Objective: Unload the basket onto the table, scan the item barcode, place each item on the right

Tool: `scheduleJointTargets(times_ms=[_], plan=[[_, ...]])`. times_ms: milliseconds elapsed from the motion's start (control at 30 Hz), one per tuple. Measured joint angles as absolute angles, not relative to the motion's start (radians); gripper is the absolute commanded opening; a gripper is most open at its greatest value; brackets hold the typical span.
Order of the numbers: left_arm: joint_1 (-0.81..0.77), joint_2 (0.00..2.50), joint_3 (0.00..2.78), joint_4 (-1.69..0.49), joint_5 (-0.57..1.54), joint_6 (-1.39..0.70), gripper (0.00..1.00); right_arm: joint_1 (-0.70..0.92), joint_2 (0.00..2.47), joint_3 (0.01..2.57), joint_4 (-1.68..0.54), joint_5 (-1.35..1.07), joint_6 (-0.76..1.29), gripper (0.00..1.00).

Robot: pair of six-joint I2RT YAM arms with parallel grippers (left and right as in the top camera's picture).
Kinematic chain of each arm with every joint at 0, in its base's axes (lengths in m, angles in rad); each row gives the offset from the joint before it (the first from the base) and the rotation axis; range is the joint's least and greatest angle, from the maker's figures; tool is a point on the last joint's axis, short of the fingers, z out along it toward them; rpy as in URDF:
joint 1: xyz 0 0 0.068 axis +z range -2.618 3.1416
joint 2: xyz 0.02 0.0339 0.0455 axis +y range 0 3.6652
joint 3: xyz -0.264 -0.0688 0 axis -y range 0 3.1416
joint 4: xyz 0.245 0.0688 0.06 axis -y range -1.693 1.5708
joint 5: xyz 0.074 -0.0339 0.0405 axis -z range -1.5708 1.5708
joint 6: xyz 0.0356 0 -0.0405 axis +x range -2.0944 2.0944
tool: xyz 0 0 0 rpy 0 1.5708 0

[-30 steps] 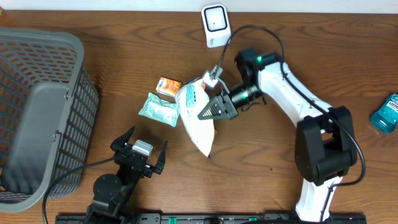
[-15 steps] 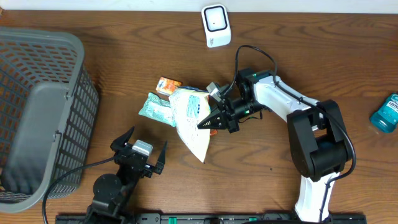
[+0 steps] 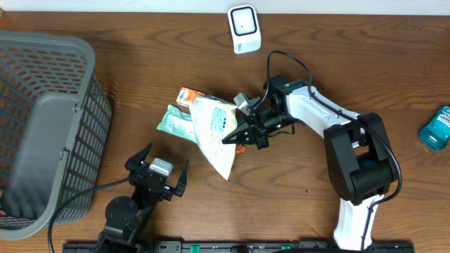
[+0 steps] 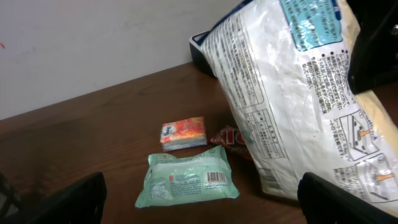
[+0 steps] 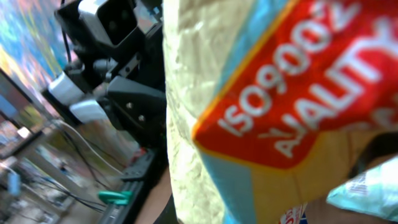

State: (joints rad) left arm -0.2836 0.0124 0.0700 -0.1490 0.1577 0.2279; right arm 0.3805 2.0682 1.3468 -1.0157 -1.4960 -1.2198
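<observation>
My right gripper [image 3: 236, 135] is shut on a big white and yellow snack bag [image 3: 215, 132], which hangs tilted over the table's middle with its lower tip toward the front. The white scanner [image 3: 243, 28] stands at the back edge, well away from the bag. In the left wrist view the bag's printed white back [image 4: 292, 93] fills the right side. In the right wrist view its orange and blue front [image 5: 261, 112] blocks more than half the picture, my own fingers included. My left gripper [image 3: 159, 171] rests open near the front edge, its fingers [image 4: 68, 199] wide apart and holding nothing.
A green wipes pack [image 3: 179, 123] and a small orange box [image 3: 190, 96] lie just left of the bag, with a red wrapper [image 4: 233, 135] beneath it. A grey basket [image 3: 42, 126] fills the left side. A blue bottle [image 3: 436, 128] lies at the right edge.
My right arm has lowered the bag slightly. It has barely moved in the last half second. The left arm is still.
</observation>
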Motion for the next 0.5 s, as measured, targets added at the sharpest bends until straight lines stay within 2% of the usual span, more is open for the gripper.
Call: scheduleJointTargets(times_ms=[300,500], plan=[[-0.284,0.012,0.07,-0.149,0.158,0.228,0.98,0.337,2.068,1.347,-1.078,-1.496,-0.846,0.01],[-0.284,0.012,0.07,-0.149,0.158,0.228,0.98,0.284,2.068,1.347,-1.261,-1.497,-0.733,0.01]])
